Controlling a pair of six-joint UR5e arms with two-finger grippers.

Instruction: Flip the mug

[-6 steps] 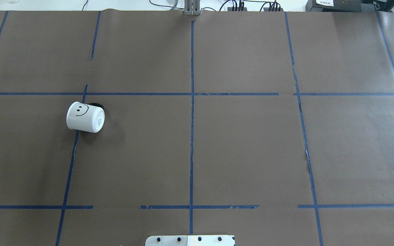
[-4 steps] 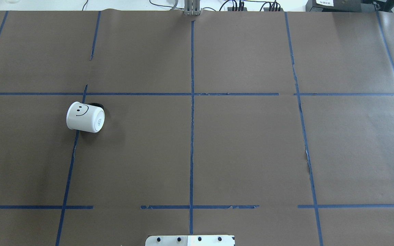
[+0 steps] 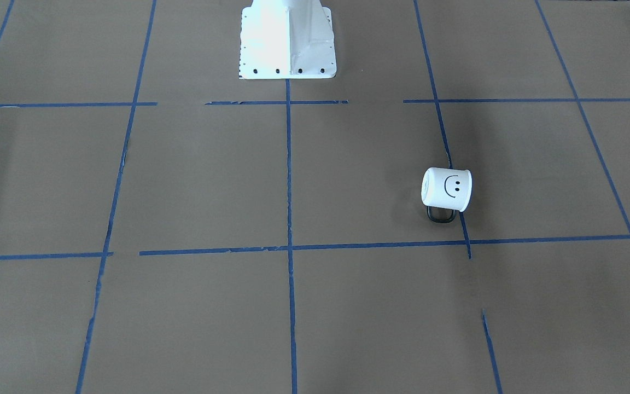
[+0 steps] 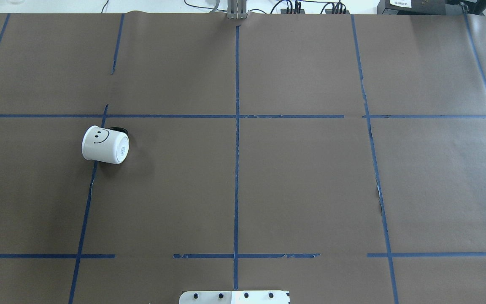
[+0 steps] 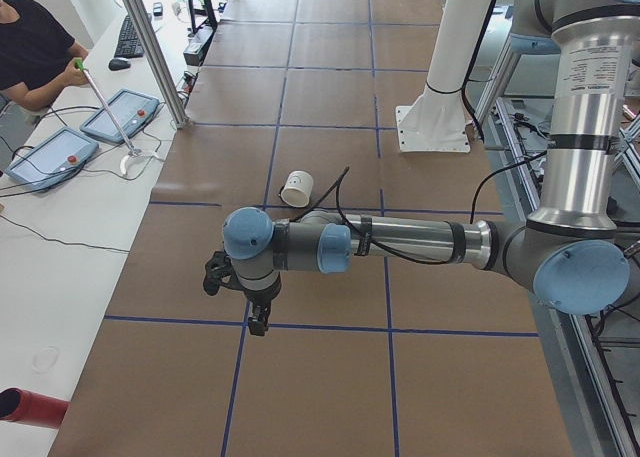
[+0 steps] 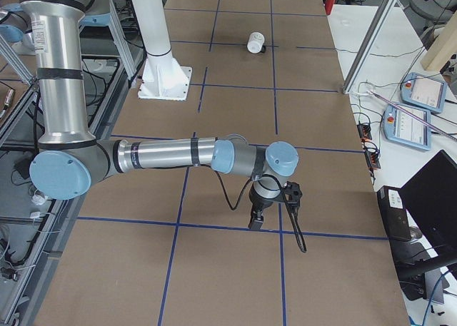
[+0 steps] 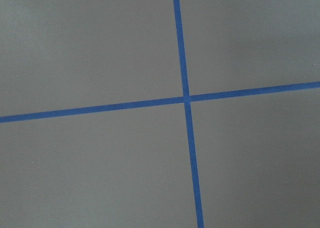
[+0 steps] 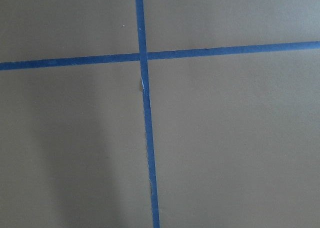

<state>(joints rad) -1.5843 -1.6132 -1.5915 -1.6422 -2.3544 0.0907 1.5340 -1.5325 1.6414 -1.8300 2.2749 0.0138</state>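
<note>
Lying sideways across tape line (image 4: pixel 87 202): mug (image 4: pixel 105 145) | left hand (image 5: pixel 258 325), right hand (image 6: pixel 255 223): opening cannot be told, well apart from mug

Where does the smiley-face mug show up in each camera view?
Front-facing: smiley mug right of centre, on its side.
Overhead: smiley mug at left, mid-height.
Exterior left: white mug, centre, upper half.
Exterior right: white mug, top centre.
Left wrist: not in it.
Right wrist: not in it.
Shared landmark: white robot base, in all four exterior views.

White mug (image 4: pixel 105 145) — black smiley face — on brown, blue-gridded table (image 4: pixel 310 190).
</note>
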